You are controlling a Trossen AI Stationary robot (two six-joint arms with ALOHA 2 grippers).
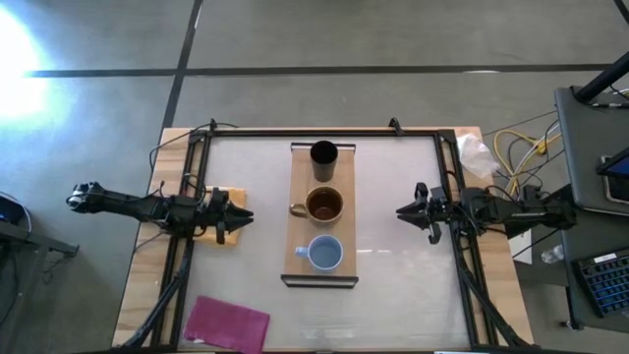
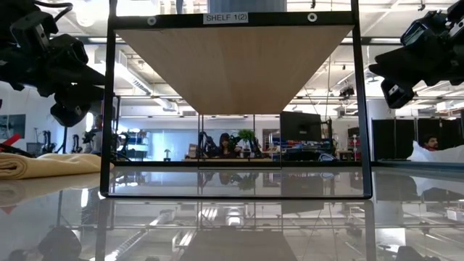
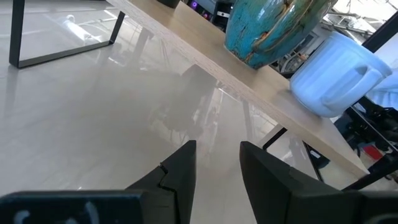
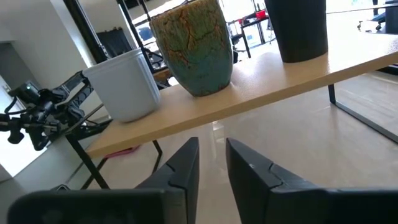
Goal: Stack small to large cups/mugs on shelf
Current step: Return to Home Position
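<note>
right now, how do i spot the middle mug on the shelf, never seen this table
Find the light-wood shelf in the middle of the table. Three vessels stand in a row on it, and the mug is the middle one. Unlike the black cup and light-blue cup, it is mustard-brown and teal with a crackled glaze.

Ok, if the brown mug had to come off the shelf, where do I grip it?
Likely the rim wall of the mug on its handle-free side, with the right gripper coming from above: it stands upright, mouth open, handle toward the left arm.
</note>
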